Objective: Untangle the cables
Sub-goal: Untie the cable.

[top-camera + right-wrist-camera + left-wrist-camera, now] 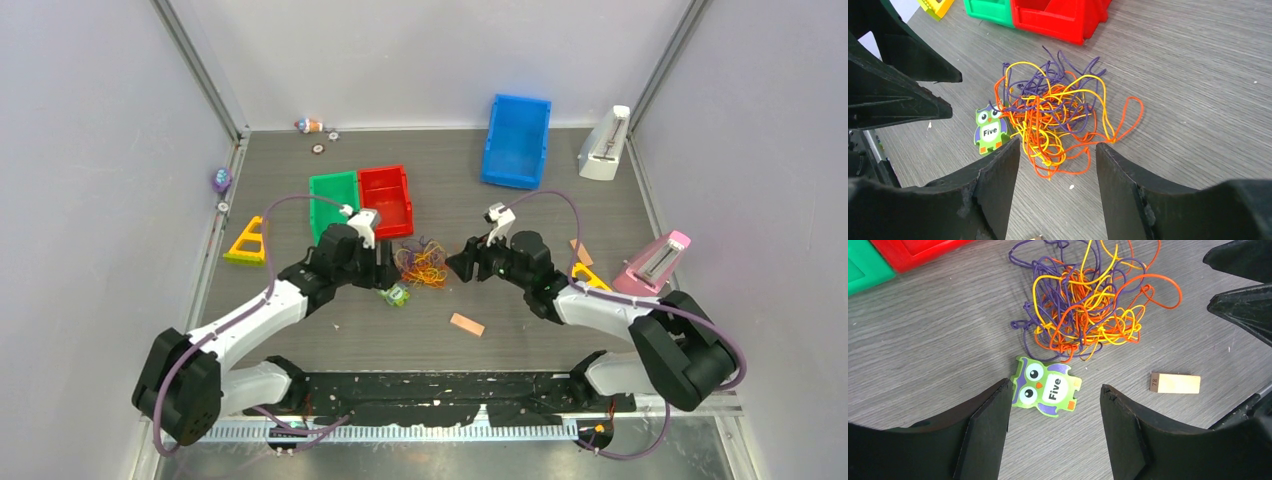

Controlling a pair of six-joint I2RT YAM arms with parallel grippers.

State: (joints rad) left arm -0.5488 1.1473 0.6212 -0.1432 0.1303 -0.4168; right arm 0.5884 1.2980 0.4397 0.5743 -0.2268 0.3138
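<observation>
- Currently the cables [423, 263] lie as one knotted heap of orange, yellow and purple strands on the table [560, 210], between my two arms and just in front of the red bin [386, 198].
- My left pincer [1055, 390] has its jaws spread wide and holds nothing. It hovers at the heap's left side.
- My right pincer [1058, 147] is likewise wide and empty, facing the heap from the opposite side.
- Risk 1: closing on the dense middle would probably trap several strands at once, and pulling would then tighten the knot. The strands are far thinner than my fingers and heavily interlaced.
- Risk 2: the owl card [989, 131] sits just beside the heap's edge. I cannot tell whether a strand touches it. A low grab by the left pincer could pinch or drag it.
- Risk 3: the pincers face each other closely, so reaching in together could clash fingers.
- Edges: the red bin and the green bin [333, 200] block pulling towards the far left.
- Open room: bare table runs from the heap towards the blue bin [517, 140]. The near side is also open, apart from a wooden block [1175, 383] lying clear of the heap.
- Judgement: the lone orange loop at the heap's edge looks like the safest first hold.
</observation>
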